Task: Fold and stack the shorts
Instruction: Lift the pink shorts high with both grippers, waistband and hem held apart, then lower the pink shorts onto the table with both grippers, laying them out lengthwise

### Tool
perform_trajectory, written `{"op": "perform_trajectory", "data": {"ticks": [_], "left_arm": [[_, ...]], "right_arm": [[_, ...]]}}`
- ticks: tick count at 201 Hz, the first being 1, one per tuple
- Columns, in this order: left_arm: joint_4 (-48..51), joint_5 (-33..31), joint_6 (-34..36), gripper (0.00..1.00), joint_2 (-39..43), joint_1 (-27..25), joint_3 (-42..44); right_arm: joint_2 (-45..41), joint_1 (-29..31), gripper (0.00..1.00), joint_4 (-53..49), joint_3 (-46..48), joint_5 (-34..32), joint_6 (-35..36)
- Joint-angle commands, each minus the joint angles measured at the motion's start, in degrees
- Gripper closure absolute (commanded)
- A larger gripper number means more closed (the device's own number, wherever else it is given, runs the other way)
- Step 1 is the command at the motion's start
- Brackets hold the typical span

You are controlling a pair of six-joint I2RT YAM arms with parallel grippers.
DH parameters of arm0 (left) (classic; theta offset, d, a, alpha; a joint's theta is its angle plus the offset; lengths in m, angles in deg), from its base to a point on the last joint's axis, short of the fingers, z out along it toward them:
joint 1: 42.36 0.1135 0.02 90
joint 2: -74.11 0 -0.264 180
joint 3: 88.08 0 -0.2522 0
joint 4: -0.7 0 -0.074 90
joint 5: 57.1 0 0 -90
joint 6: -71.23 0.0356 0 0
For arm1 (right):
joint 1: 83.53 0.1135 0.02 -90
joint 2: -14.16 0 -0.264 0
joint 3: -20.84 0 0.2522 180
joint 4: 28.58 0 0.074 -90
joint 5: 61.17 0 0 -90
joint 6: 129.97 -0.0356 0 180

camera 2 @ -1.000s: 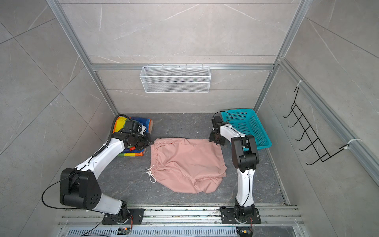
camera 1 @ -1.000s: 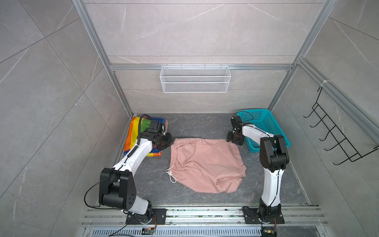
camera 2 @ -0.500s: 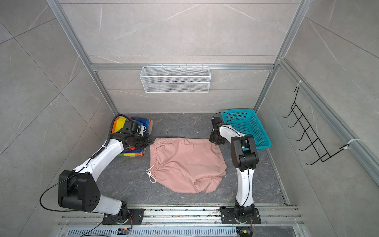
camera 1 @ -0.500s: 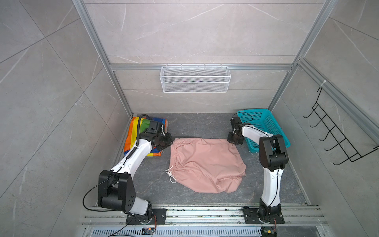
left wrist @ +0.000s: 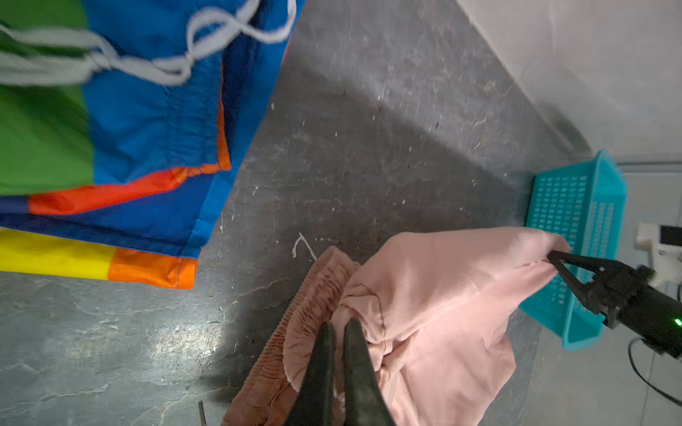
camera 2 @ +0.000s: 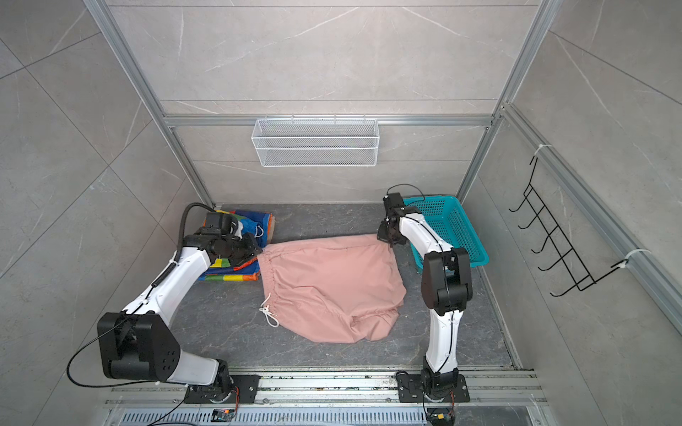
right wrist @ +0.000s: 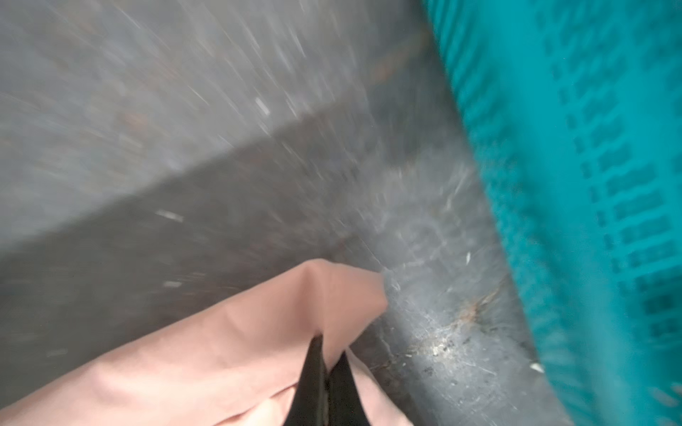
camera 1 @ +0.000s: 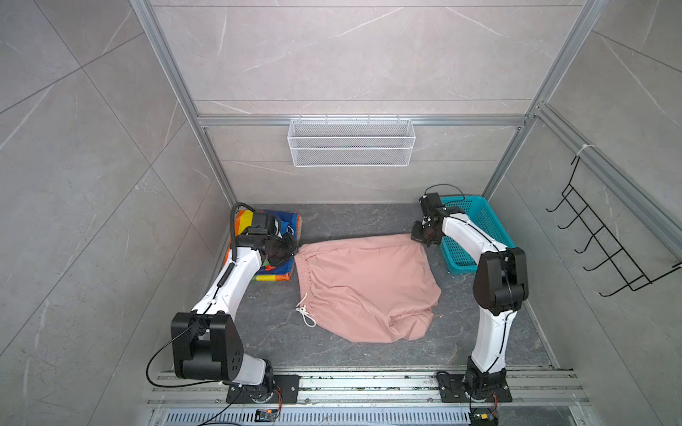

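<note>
So the dusty pink drawstring shorts [camera 1: 361, 284] are lying spread out in the middle of the grey stone-look counter [camera 1: 350, 221], waistband toward the left arm, legs toward the right. They're not folded yet.

The left jaws are pinched shut on the far corner of the gathered waistband. The right jaws are closed on the far corner of the leg hem, right next to the teal perforated plastic basket [camera 1: 483, 225]. The edge between them looks pulled fairly straight.

My read is that this is the start of the first fold. The next move would be both arms lifting that far edge together and carrying it over to the near edge. They'd need to stay level and in step, or the soft fabric will sag or bunch up in the middle.

The shiny rainbow-striped shorts [camera 1: 286, 223] are sitting folded in the back left corner, which I guess is where the stack goes. I can't make out a beige pair.

As for containers, the teal basket looks empty, and so does the white wire-mesh basket [camera 1: 350, 147] hanging on the back wall.
</note>
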Motion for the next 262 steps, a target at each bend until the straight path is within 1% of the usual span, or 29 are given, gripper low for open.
{"op": "perform_trajectory", "data": {"ticks": [1, 25, 50, 62, 76, 95, 108, 122, 140, 160, 175, 185, 210, 224, 246, 262], "left_arm": [[0.9, -0.3, 0.4, 1.0, 1.2, 1.9, -9.6], [4.5, -1.6, 2.1, 1.0, 1.0, 2.1, -20.8], [5.9, -3.1, 2.7, 1.0, 4.7, 2.1, -29.3], [5.6, -3.1, 2.4, 1.0, 7.4, 2.1, -31.5], [5.4, -3.4, 1.1, 1.0, 11.1, 2.1, -32.6], [4.3, -3.1, -1.2, 1.0, 16.6, 2.1, -32.9], [3.4, -1.6, -3.4, 1.0, 19.7, 2.1, -33.2], [2.5, 0.5, -6.1, 1.0, 22.0, 2.1, -33.4], [2.0, 2.7, -9.6, 1.0, 23.5, 2.1, -34.8], [2.3, 4.9, -12.3, 1.0, 23.0, 2.1, -37.1], [4.3, 4.2, -12.9, 1.0, 21.0, 2.1, -39.0], [5.0, 3.8, -12.6, 1.0, 19.3, 2.1, -39.4], [7.7, 2.7, -10.4, 1.0, 13.6, 2.3, -38.7], [8.2, 2.1, -9.5, 1.0, 10.6, 2.7, -35.5], [4.3, 3.0, -9.8, 1.0, 6.5, 4.0, -25.4], [1.0, 3.6, -10.1, 1.0, 2.1, 4.8, -18.9]], "right_arm": [[-6.4, -0.3, 1.0, -5.3, -11.4, 0.1, 2.0], [-5.9, -1.2, 1.0, -13.0, -28.4, 1.5, 2.9], [-6.2, -1.4, 1.0, -20.3, -47.0, 3.0, 5.0], [-8.2, -1.6, 1.0, -21.6, -51.2, 4.2, 5.4], [-13.3, -1.7, 1.0, -20.0, -49.8, 5.6, 5.4], [-22.5, -1.9, 1.0, -14.4, -42.1, 6.6, 5.3], [-27.7, -2.1, 1.0, -11.7, -39.2, 6.8, 5.3], [-30.4, -2.3, 1.0, -11.1, -39.9, 6.6, 5.5], [-31.2, -2.5, 1.0, -11.7, -44.2, 6.2, 5.9], [-29.2, -2.6, 1.0, -12.6, -50.7, 4.8, 6.8], [-26.3, -2.9, 1.0, -13.0, -53.4, 3.5, 7.9], [-24.1, -3.9, 1.0, -12.9, -53.7, 3.1, 8.2], [-17.2, -7.3, 1.0, -12.3, -51.9, 5.0, 8.0], [-13.1, -8.3, 1.0, -11.1, -48.4, 5.2, 8.2], [-5.9, -8.7, 1.0, -7.6, -40.8, 4.6, 9.6], [0.9, -8.7, 1.0, -6.1, -39.7, 4.7, 10.2]]}}
